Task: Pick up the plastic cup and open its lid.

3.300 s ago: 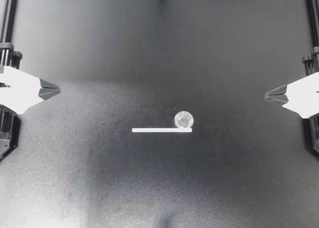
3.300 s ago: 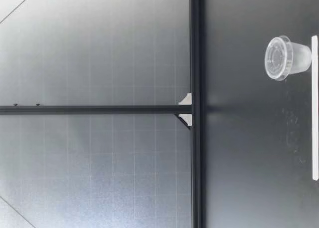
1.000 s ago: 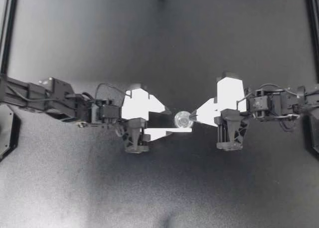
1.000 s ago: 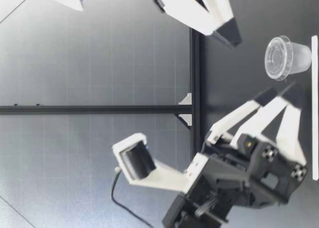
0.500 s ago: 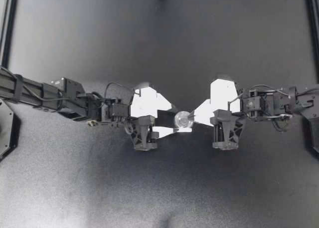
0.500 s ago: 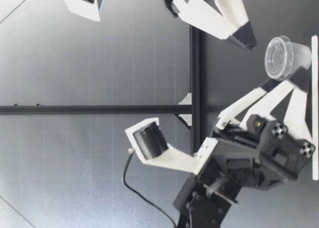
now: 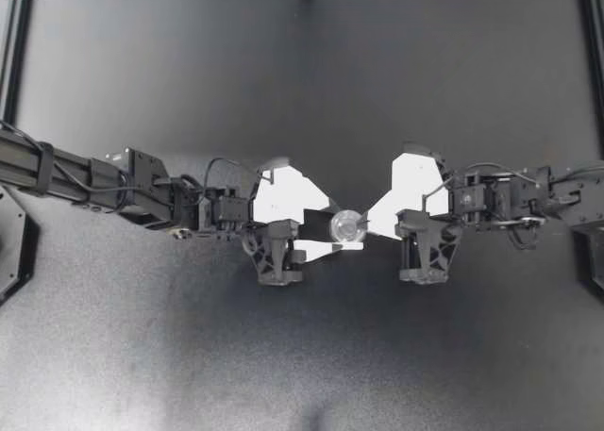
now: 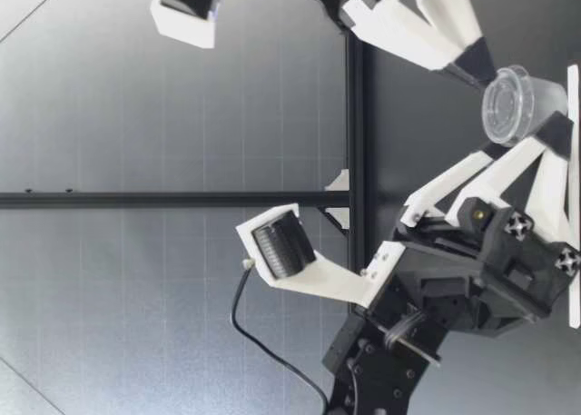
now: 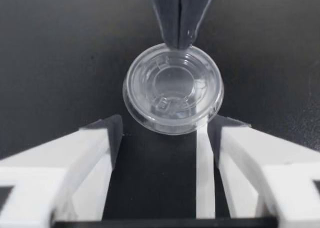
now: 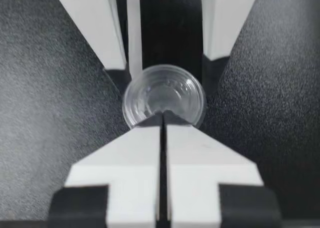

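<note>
Both steps were undone: the left tool [image 7: 331, 228] stood released around the lidded cup [image 7: 347, 226]; the right tool [image 7: 365, 225] clenched empty at its rim.

Clear cup [image 8: 536, 106] upright on the black table [image 8: 408, 115], lid [image 8: 504, 106] on. My right gripper [image 7: 364, 225] [image 8: 478, 67], fingers closed to one dark tip, slants down to the lid's rim. My left gripper [image 7: 327, 228] [image 8: 526, 143] is spread beside the cup, one finger farther from the camera, one nearer. A white strip [image 8: 573, 88] lies on the table, nearer the camera than the cup.
</note>
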